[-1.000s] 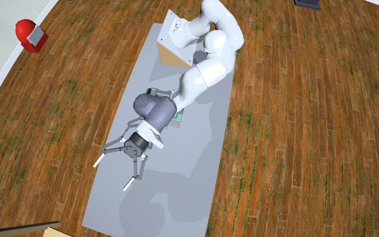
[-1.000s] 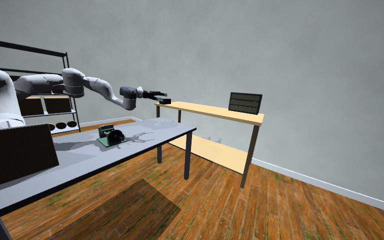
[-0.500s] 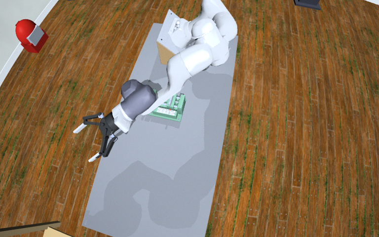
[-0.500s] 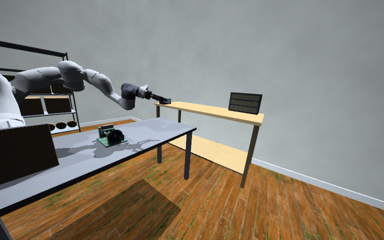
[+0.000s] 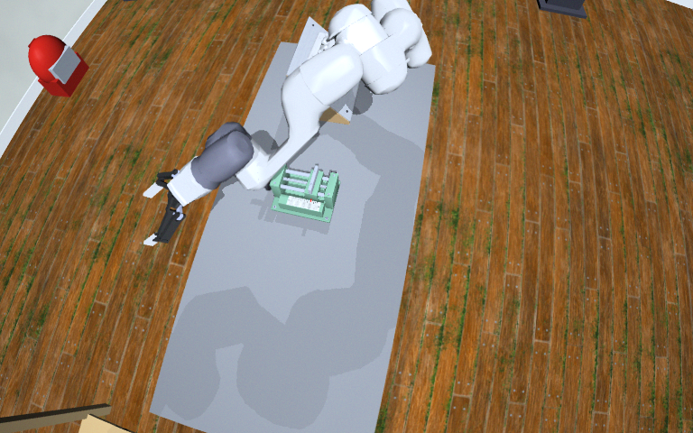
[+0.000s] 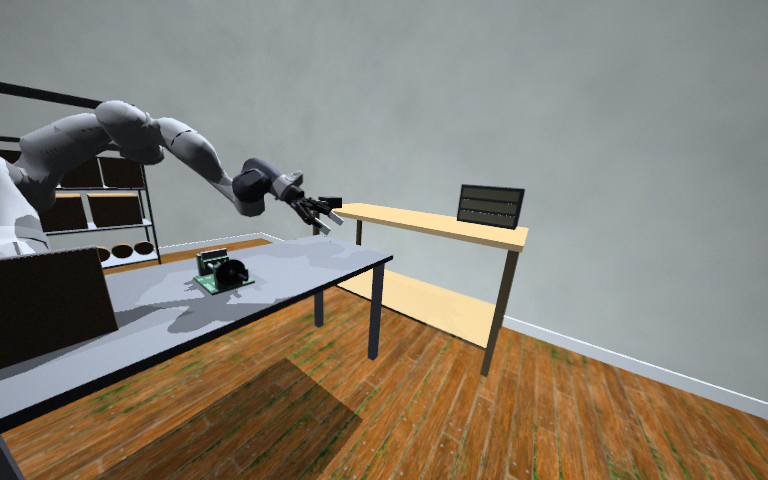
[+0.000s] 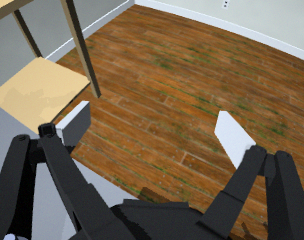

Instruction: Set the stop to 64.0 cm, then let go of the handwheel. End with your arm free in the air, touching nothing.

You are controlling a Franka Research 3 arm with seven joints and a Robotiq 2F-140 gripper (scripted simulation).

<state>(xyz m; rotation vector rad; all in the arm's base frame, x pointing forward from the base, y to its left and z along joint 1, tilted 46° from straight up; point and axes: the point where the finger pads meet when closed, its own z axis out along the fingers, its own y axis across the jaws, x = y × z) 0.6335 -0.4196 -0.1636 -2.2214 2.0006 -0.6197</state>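
Observation:
The green fixture point(image 5: 301, 215) point(image 6: 208, 285) stands on the grey table. Its grey stop plate point(image 5: 313, 179) sits across the rods, right of their middle in the top view. A small red mark shows at the white scale point(image 5: 295, 202); its numbers are too small to read. The black handwheel point(image 6: 231, 274) is on the fixture's near side in the exterior view; in the top view the arm hides most of it. My gripper point(image 5: 151, 215) point(image 6: 329, 224) point(image 7: 154, 117) is open and empty. It hangs beyond the table's left edge in the top view, well away from the handwheel.
The grey table point(image 5: 286, 262) point(image 6: 299, 264) carries a slanted panel point(image 5: 300, 45) point(image 6: 37, 303) near the arm's base. A wooden bench point(image 6: 430, 221) point(image 7: 42, 87) stands past the table and bears a dark drawer box point(image 6: 490, 206). A red object point(image 5: 47, 56) stands by the wall.

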